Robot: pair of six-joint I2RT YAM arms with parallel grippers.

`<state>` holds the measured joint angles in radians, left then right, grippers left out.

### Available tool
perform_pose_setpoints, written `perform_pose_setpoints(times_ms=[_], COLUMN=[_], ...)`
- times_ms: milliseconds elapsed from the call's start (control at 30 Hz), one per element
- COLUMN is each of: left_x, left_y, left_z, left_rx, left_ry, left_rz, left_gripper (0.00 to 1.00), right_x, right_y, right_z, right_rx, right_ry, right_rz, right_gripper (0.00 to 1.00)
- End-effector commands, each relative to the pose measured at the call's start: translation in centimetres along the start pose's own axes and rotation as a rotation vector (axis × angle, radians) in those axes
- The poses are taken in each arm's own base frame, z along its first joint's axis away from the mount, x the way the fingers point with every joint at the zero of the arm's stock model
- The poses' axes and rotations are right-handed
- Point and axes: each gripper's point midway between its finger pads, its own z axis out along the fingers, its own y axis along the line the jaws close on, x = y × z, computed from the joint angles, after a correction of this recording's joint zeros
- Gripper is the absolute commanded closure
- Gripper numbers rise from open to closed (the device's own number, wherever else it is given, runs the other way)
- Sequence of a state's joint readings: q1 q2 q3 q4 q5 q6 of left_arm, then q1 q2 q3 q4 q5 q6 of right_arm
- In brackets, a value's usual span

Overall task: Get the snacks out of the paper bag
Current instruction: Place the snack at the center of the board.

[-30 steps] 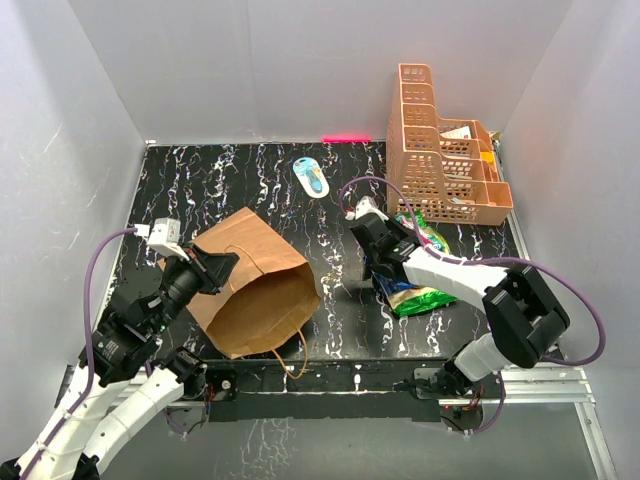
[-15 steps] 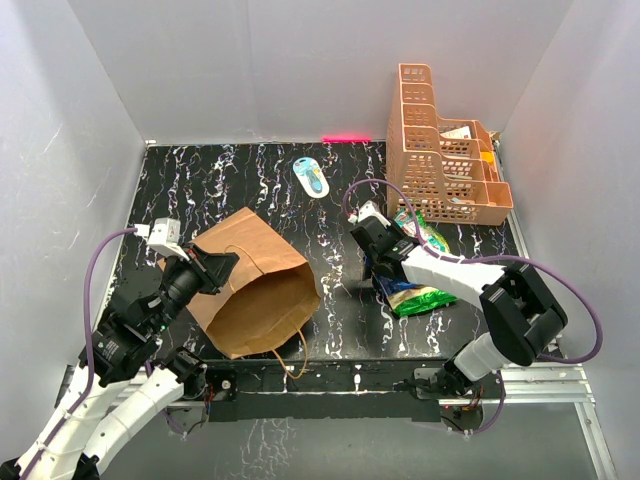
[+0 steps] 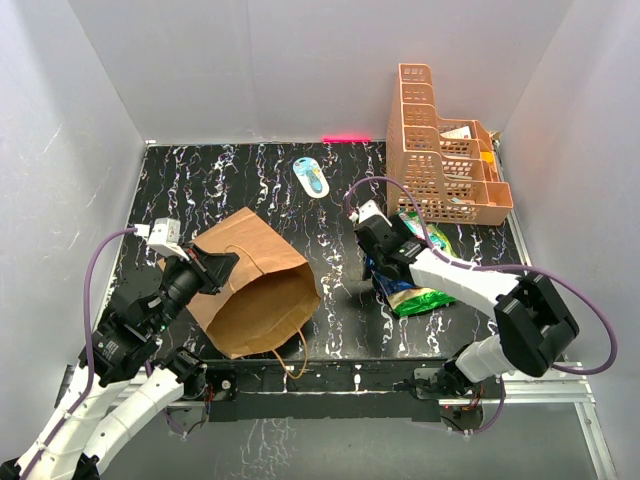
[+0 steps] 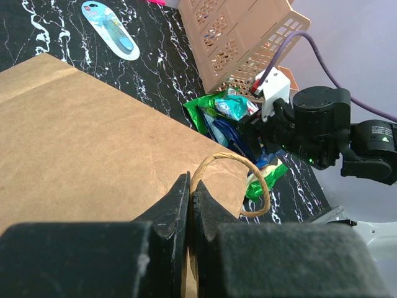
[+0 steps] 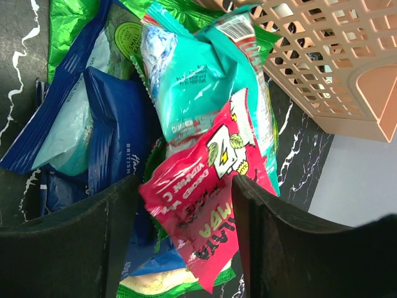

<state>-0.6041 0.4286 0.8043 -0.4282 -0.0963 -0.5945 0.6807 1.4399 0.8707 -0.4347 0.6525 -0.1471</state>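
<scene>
1. Top view: the paper bag (image 3: 255,290) lies on its side, well apart from the orange basket (image 3: 440,150), on the left arm's side of it. The left gripper (image 3: 218,266) sits at the bag's upper edge. The snacks (image 3: 420,298) are heaped on the table just beside the basket's near wall, with the right gripper (image 3: 385,268) over the heap.
2. Left wrist view: the fingers are clenched tight together on the bag's twisted handle (image 4: 248,171). The heap shows past the bag's edge, below the basket.
3. Right wrist view: the fingers (image 5: 68,248) stand spread apart with the pink packet (image 5: 205,186) lying loose between them, seemingly let go. It rests on a teal packet (image 5: 198,81) and blue packets (image 5: 111,124), with a green packet (image 5: 80,18) under them, the teal one touching the basket's foot.
4. Progress, as a judgement: at least four packets are out, so most of the job looks done. The top view looks only partly into the bag's mouth, so I cannot tell whether more remain inside.
</scene>
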Motion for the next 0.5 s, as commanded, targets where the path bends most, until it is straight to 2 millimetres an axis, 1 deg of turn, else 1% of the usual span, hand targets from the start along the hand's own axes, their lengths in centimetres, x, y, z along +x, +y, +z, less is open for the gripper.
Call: perform_pose_setpoints(times_ms=[0, 133, 300, 367, 400, 467], left_x=[-0.9, -0.8, -0.6, -0.4, -0.3, 0.1], left_y=[-0.6, -0.6, -0.7, -0.6, -0.6, -0.4], left_z=[-0.5, -0.4, -0.2, -0.1, 0.0, 0.2], left_rx=[0.017, 0.021, 0.026, 0.024, 0.023, 0.019], left_ry=[-0.023, -0.019, -0.014, -0.008, -0.004, 0.007], left_rz=[0.001, -0.004, -0.007, -0.006, -0.007, -0.009], left_gripper=[1.0, 1.0, 1.0, 1.0, 1.0, 1.0], right_x=[-1.6, -2.6, -4.2, -5.0, -5.4, -6.7], right_y=[-0.7, -1.1, -1.4, -1.0, -0.9, 0.1], right_z=[-1.7, -3.4, -5.6, -6.6, -7.0, -8.7], right_rx=[-0.019, -0.072, -0.146, -0.205, -0.228, -0.333], right_ry=[-0.075, -0.12, -0.216, -0.266, -0.293, -0.373], right_rz=[0.078, 0.102, 0.126, 0.125, 0.125, 0.117], right_gripper=[0.34, 0.3, 0.23, 0.18, 0.18, 0.17])
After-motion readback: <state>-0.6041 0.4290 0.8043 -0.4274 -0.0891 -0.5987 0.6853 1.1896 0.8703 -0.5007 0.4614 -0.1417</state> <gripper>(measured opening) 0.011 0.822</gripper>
